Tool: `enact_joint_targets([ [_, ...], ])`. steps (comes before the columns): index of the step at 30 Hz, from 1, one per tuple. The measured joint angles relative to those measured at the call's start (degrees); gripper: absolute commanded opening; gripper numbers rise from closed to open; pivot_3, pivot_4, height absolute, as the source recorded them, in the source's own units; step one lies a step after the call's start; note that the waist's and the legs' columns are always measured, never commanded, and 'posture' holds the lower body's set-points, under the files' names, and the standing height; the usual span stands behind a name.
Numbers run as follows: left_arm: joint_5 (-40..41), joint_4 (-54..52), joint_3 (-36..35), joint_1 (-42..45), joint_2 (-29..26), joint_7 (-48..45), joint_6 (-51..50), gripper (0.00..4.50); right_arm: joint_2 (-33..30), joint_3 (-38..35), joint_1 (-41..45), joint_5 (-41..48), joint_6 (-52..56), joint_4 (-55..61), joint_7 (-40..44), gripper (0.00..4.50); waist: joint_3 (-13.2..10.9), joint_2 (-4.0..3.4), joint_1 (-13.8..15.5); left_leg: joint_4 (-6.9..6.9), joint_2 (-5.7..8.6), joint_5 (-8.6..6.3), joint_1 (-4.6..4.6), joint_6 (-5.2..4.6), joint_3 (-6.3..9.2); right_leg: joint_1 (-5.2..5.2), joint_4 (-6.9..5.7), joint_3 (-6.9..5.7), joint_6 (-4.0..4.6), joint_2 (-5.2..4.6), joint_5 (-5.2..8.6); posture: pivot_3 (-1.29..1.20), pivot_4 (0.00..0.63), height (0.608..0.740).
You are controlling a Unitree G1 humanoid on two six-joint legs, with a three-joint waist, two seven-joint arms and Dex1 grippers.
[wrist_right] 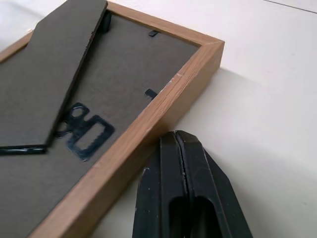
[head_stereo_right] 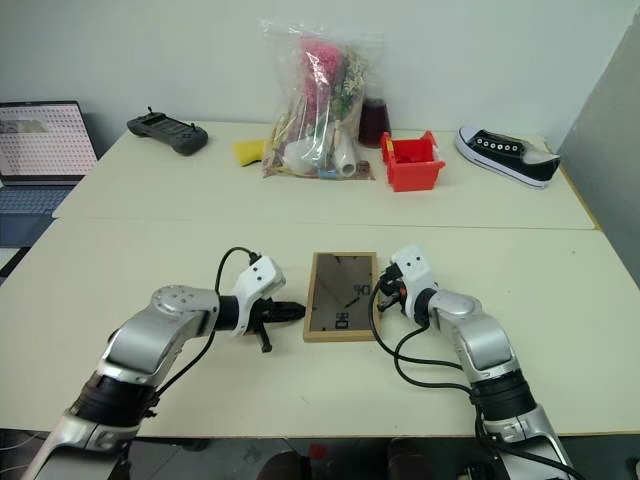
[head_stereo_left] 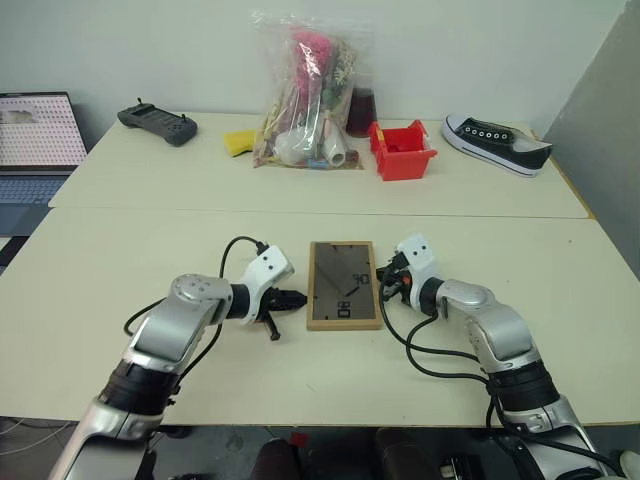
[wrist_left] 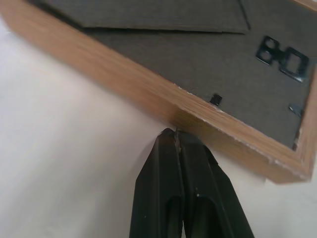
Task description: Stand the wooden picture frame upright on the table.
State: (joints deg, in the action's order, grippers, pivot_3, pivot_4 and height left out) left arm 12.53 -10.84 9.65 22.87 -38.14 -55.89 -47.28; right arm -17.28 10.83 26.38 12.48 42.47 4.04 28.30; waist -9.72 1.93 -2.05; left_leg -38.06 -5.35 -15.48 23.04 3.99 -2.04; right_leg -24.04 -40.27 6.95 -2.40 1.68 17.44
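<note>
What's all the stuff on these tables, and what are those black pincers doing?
frame: one, light wood, dark back up, lying flat on the near table.
laptop: one, open, far left edge.
controller: one, black, far table, left.
yellow thing: one, beside the bag.
bag: one, clear, mixed items, far table, middle.
dark jar: one, behind the bin.
bin: one, red, right of the bag.
shoe: one, black and white, far right.
left tool: shut, at the frame's left edge.
right tool: shut, by the frame's right edge.

Both arms extended forward and angled inward, left tool (head_stereo_left: 296,298) fingers pressed together, pointing right, right tool (head_stereo_left: 384,285) fingers pressed together, pointing left, both held low.
</note>
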Motion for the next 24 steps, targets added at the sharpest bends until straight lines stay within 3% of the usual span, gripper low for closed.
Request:
enact_joint_targets([
  [9,4.16,-5.47,-1.77,-5.46,-6.02,-0.95,-2.02,0.03,-5.85,3.16,-0.57,-2.94,-4.03,0.08,3.89,0.0,0.0,0.0,0.1,-0.01,0.02,-0.01,-0.02,-0.01,0.0,0.01,0.01,0.0,0.02,0.0,0.01,0.0,0.15,0.74],
  [14,13.3,-3.99,-11.78,-6.8,-6.36,-1.99,-10.38,0.97,-9.35,0.92,-0.55,-4.54,-8.7,-2.88,5.51,0.0,-0.01,0.01,0.09,-0.01,0.02,-0.01,-0.03,-0.02,0.01,0.02,0.0,-0.03,0.03,0.0,0.03,0.0,0.15,0.74],
  [18,27.58,1.16,-24.38,-0.26,-0.19,-1.15,-34.36,1.83,-9.13,0.75,-0.1,-4.48,-11.38,-5.59,7.59,0.0,0.0,0.02,0.01,-0.03,0.05,-0.01,-0.02,-0.02,0.1,0.07,-0.01,-0.1,0.03,0.0,0.03,0.0,0.15,0.74],
  [20,31.66,4.89,-27.12,1.15,0.11,0.73,-41.22,2.33,-8.86,0.75,0.22,-4.49,-12.46,-6.67,8.12,0.0,0.0,0.02,-0.3,-0.02,0.05,-0.01,-0.04,-0.02,0.13,0.07,-0.01,-0.1,0.04,0.0,0.03,0.0,0.15,0.74],
  [24,40.45,9.5,-27.32,0.07,-0.18,5.78,-44.59,2.99,-7.93,0.75,0.9,-4.62,-13.43,-7.98,8.77,0.0,0.0,0.02,-0.73,-0.01,-0.01,-0.01,-0.06,-0.01,0.16,0.05,-0.06,-0.11,0.06,0.0,0.04,0.0,0.15,0.74],
])
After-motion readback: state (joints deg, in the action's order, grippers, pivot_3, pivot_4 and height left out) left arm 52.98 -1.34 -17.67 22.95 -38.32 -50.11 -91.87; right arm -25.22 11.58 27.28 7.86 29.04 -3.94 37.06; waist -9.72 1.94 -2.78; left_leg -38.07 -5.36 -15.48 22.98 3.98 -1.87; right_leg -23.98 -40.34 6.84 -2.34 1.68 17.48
